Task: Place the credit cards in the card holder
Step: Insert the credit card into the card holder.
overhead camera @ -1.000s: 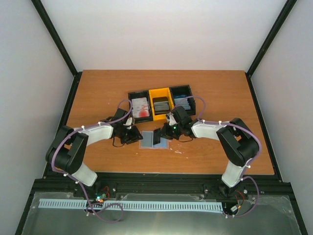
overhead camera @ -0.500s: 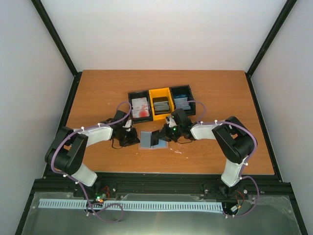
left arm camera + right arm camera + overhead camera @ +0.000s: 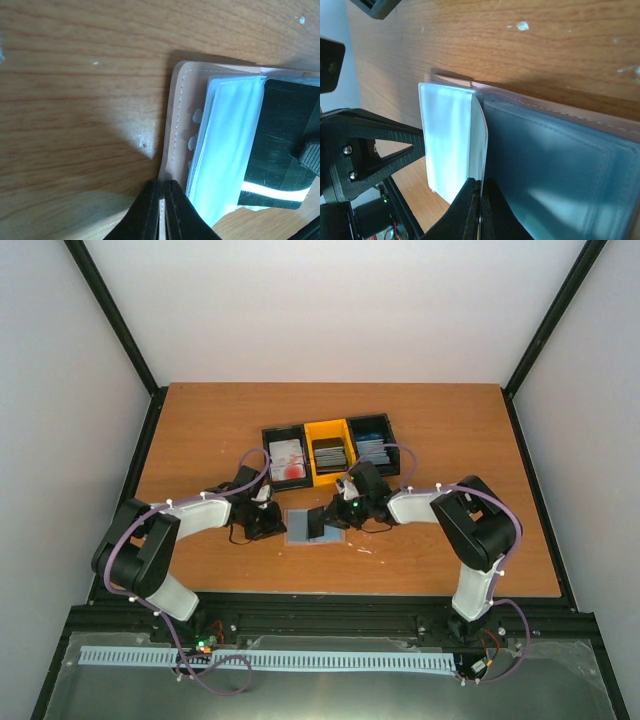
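The left claw (image 3: 162, 192) pinches the 9 o'clock edge of the open holder (image 3: 175, 115) on the worktop (image 3: 200, 440), the right claw (image 3: 479, 189) at 3 o'clock clamped on a raised leaf of it, cards (image 3: 287, 460) in bins (image 3: 311, 455) at 12 o'clock.

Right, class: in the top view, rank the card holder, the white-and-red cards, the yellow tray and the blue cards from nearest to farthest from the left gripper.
1. card holder, in the jaws of the left gripper
2. white-and-red cards, back left
3. yellow tray, back middle
4. blue cards, back right
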{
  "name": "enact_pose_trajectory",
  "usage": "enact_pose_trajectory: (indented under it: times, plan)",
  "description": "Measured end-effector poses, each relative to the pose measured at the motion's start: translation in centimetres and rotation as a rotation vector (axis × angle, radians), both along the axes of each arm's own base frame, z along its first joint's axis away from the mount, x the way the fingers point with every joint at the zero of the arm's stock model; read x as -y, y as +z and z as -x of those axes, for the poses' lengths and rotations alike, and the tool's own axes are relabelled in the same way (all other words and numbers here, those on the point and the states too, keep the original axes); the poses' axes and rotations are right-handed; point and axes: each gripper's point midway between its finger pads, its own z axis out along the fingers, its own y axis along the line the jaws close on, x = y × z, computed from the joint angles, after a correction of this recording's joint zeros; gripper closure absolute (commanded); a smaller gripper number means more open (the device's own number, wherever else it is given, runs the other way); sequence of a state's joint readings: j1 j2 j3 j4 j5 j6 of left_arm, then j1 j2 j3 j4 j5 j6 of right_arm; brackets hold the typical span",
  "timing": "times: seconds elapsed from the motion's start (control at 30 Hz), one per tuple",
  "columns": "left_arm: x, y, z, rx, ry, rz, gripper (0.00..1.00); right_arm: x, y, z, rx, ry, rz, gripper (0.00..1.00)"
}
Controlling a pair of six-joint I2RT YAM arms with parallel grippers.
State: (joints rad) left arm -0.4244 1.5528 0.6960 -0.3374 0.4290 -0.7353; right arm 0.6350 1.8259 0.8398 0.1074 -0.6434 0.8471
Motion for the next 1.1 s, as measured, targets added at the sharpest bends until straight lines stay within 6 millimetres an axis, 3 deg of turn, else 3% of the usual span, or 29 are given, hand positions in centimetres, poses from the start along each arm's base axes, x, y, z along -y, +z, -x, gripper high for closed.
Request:
enact_pose_trajectory:
  times: [0.63, 0.93, 1.1]
  plan:
    - [-0.1, 0.0, -0.1, 0.010, 0.003, -0.013, 0.94, -1.6, 0.1, 0.2, -0.021, 0.086, -0.046, 0.96]
    - [-0.3, 0.1, -0.1, 0.013, 0.006, -0.020, 0.92, -2.1, -0.6, 0.6, -0.028, 0.079, 0.001, 0.72]
    - [-0.4, 0.3, -0.2, 0.023, 0.010, -0.027, 0.91, -1.8, 0.2, 0.3, 0.002, 0.056, 0.027, 0.59]
